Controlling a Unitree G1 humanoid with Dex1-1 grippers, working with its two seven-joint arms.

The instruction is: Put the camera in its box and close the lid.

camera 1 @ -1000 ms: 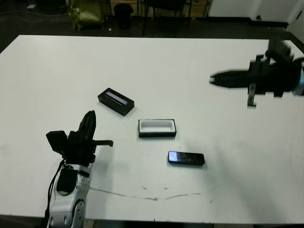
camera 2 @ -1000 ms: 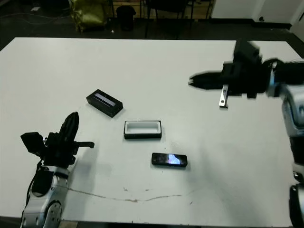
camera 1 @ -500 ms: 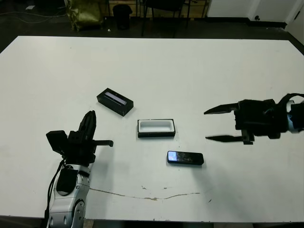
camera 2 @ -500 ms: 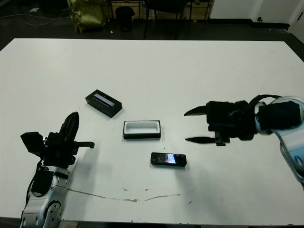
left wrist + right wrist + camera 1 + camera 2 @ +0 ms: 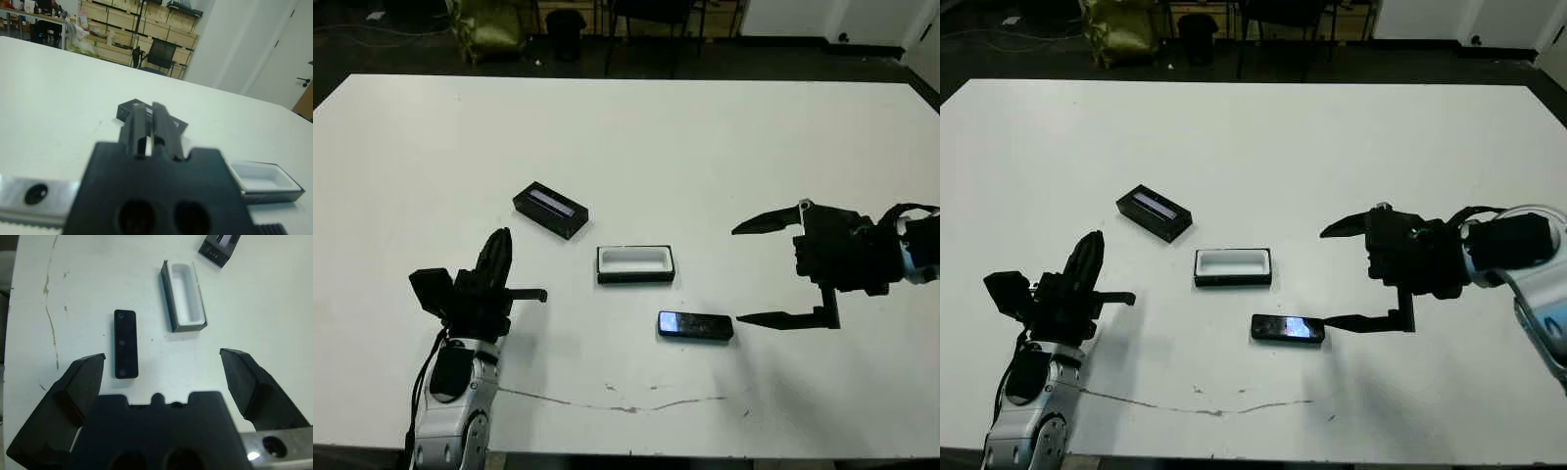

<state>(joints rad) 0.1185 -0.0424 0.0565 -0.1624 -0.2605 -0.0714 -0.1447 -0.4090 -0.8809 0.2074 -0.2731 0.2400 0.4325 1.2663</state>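
Camera (image 5: 695, 326) flat on the white table (image 5: 724, 137), near the front edge, long axis running left to right, a pale bluish glint at its left end. Just to its right, the right gripper (image 5: 736, 274), fingers spread wide: the nearer finger (image 5: 773, 319) low over the table with its tip right beside the camera's right end, contact impossible to tell; the farther finger (image 5: 766, 220) raised and well apart from the camera. From the right wrist view, camera (image 5: 125, 343) lying ahead of the open fingers, nearer one finger than the other, not between them, nothing held.

Box (image 5: 636, 264) just behind the camera, a little to its left, open side up, white lining showing, nothing inside. Lid (image 5: 551, 210) farther back and to the left, apart from the box, turned at an angle, pale grey strip along its face.

Left gripper (image 5: 499, 245) at the table's front left, well apart from all three things, fingers (image 5: 167, 126) pressed close together with only a thin slit between, holding nothing, pointing toward the lid (image 5: 131, 107). Corner of the box (image 5: 264, 181) visible beside it in the left wrist view.
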